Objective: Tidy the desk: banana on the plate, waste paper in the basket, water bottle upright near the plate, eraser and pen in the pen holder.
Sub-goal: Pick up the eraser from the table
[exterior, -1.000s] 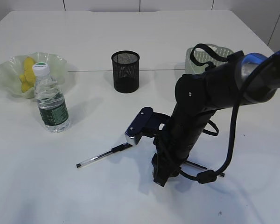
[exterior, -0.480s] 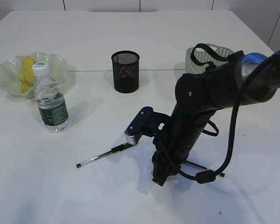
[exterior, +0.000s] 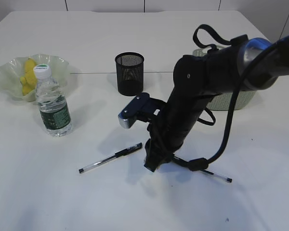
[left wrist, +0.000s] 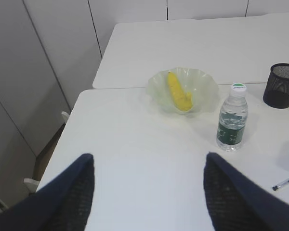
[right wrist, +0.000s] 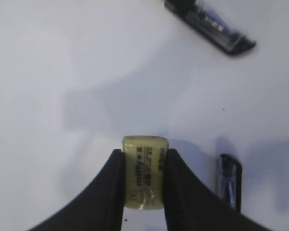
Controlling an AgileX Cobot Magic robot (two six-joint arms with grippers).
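Observation:
My right gripper [right wrist: 143, 159] is shut on the pale yellow eraser [right wrist: 144, 177], held just above the white desk [exterior: 62, 192]; in the exterior view the gripper [exterior: 151, 163] points down between two pens. One pen [exterior: 110, 158] lies left of it, another pen [exterior: 212, 173] right of it. The black mesh pen holder [exterior: 129, 73] stands behind. The water bottle [exterior: 52, 102] stands upright by the pale green plate [exterior: 62, 65], which holds the banana [exterior: 27, 76]. The sage-green basket [exterior: 226, 98] is partly hidden behind the right arm; the waste paper is not visible. My left gripper [left wrist: 147, 173] is open and empty.
The right arm [exterior: 202, 91] leans across the middle-right of the desk. The desk's left edge [left wrist: 70, 115] and a gap to grey cabinets show in the left wrist view. A seam [exterior: 91, 72] runs across the tabletop.
My right gripper has lifted and moved left and toward the pen holder with the eraser in it. The pen on the right is now more exposed.

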